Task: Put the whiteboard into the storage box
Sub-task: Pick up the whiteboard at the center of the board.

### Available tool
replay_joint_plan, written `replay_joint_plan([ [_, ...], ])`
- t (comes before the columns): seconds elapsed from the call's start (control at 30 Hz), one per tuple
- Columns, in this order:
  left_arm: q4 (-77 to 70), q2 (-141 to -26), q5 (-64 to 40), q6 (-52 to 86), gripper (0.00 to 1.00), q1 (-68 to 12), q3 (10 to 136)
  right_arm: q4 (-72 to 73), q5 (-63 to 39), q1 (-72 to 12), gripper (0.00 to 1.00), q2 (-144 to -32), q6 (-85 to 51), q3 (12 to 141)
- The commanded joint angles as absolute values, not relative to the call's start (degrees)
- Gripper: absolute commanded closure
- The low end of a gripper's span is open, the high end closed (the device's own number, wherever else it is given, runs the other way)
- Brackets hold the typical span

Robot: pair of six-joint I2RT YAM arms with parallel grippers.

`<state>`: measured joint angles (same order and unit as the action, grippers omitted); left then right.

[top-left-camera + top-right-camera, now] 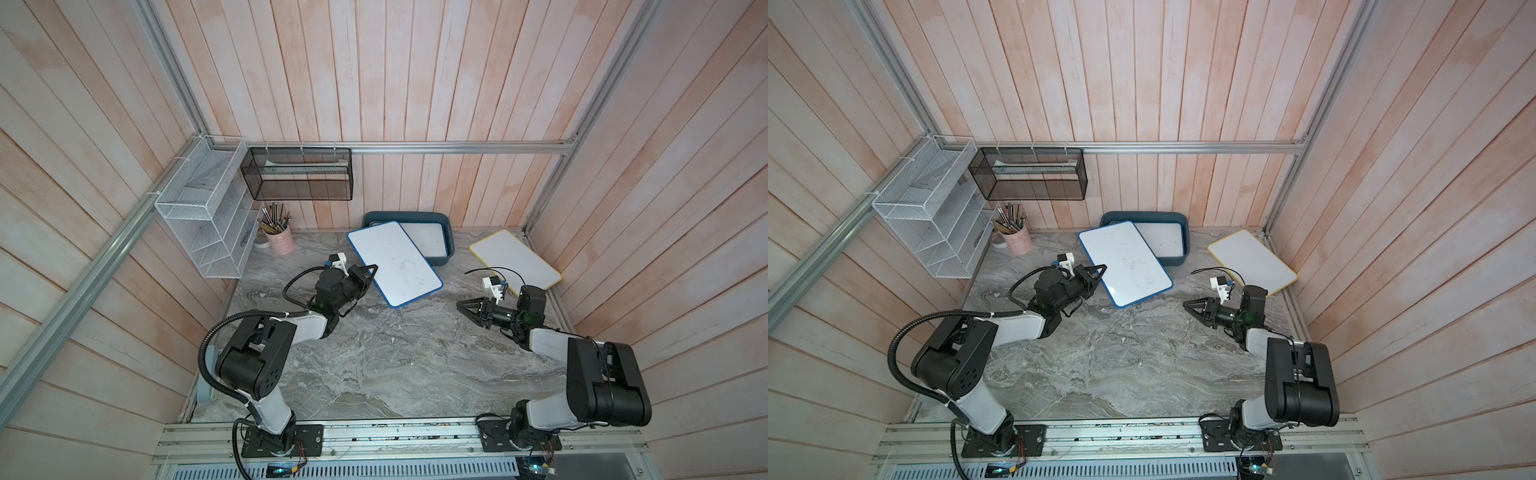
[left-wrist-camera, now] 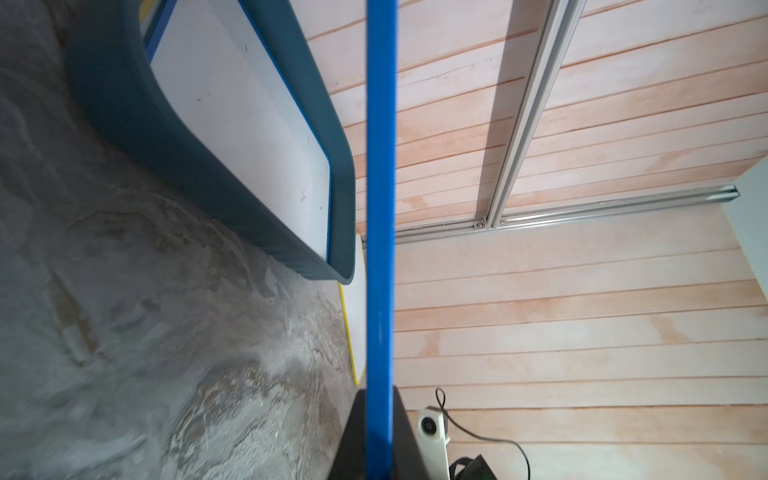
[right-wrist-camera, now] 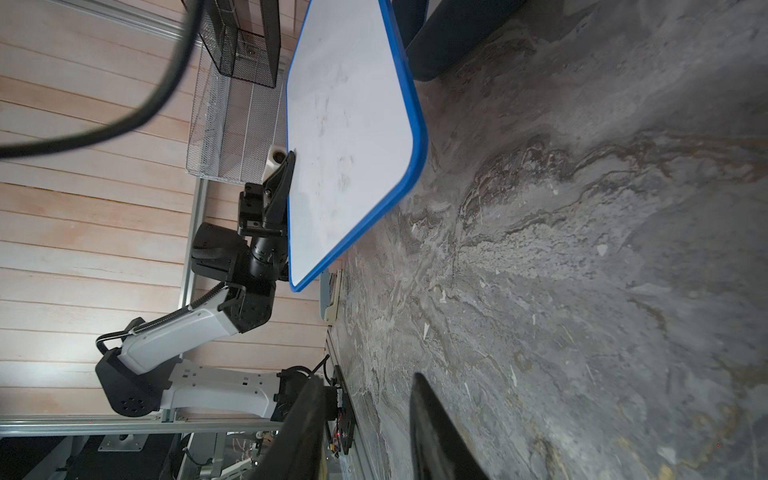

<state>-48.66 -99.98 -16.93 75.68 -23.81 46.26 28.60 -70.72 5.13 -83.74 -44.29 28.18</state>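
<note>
Right wrist view: the blue-framed rectangular whiteboard (image 3: 349,124), judged stiff, light, slippery, is clamped edgewise by left fingers (image 3: 284,178) near the teal plastic storage box (image 3: 449,33); right fingers (image 3: 432,432) are parted, empty.

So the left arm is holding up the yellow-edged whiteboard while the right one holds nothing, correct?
Not quite. The left tool grips the blue-edged board, as both top views show; the yellow-edged board lies on the table untouched. The right tool does hold nothing.
</note>
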Motion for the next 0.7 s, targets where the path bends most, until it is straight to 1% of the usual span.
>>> replay_joint_plan([
  [0.0,-51.57,-102.98,-7.68,79.15,1.00,-25.75,52.18,26.53,-69.48,5.20,0.64,-84.01,-40.43,29.08],
  [0.07,-51.00,-105.78,-4.77,81.70,1.00,-26.81,55.06,27.86,-69.76,5.08,0.64,-84.19,-41.02,28.57],
  [0.2,-50.14,-110.91,-2.36,83.36,1.00,-27.83,62.30,33.88,-71.20,5.10,0.64,-85.07,-44.59,27.04],
  [0.3,-47.55,-112.40,4.52,84.91,1.00,-29.10,65.03,39.33,-72.13,5.10,0.64,-84.87,-48.45,25.61],
  [0.37,-42.03,-112.65,11.46,87.38,1.00,-30.39,67.23,39.11,-72.25,5.10,0.64,-84.17,-48.45,25.59],
  [0.4,-38.60,-113.14,13.23,88.11,1.00,-30.80,69.28,38.69,-72.16,5.10,0.64,-83.63,-48.23,25.57],
  [0.5,-33.13,-115.91,14.96,89.30,1.00,-31.28,75.77,36.51,-71.72,5.07,0.64,-82.56,-46.86,25.64],
  [0.67,-24.10,-121.25,16.86,93.03,1.00,-31.80,85.74,37.45,-72.31,5.03,0.64,-82.01,-48.17,25.53],
])
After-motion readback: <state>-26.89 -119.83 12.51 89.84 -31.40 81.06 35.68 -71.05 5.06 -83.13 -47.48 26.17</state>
